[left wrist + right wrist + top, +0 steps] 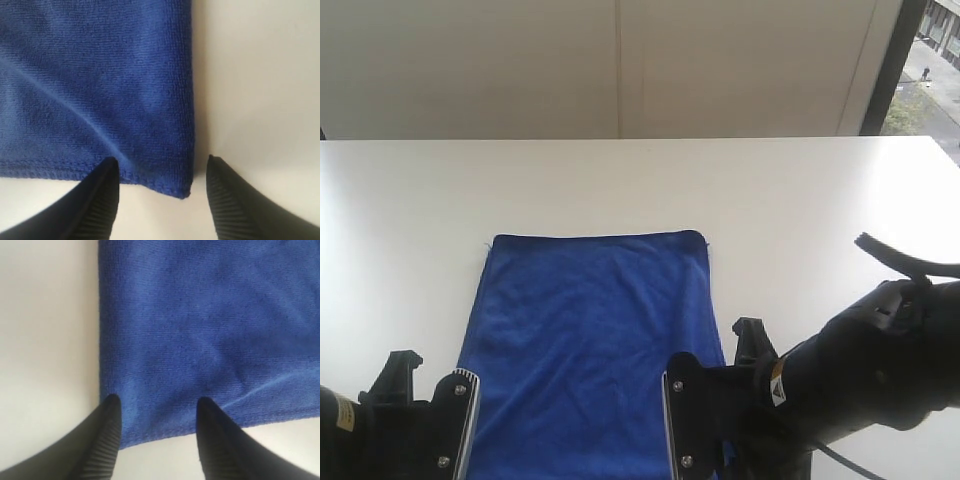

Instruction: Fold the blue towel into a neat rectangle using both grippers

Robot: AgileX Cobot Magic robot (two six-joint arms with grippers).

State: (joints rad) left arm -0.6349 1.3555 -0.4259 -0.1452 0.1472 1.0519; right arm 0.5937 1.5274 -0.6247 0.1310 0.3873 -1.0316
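Note:
The blue towel (585,340) lies flat on the white table (620,180), reaching from mid-table to the near edge of the exterior view. My left gripper (162,162) is open over the towel's near left corner (185,192); one fingertip (111,167) sits over the hem, the other over bare table. My right gripper (157,402) is open over the near right corner, both fingertips above the cloth (200,330) near its hem. In the exterior view the left arm end (420,425) and right arm end (720,420) flank the towel's near end. No label shows on the towel.
The white table spreads wide around the towel on the left, right and far side. A pale wall (620,60) stands behind the table, with a window strip (930,60) at the far right.

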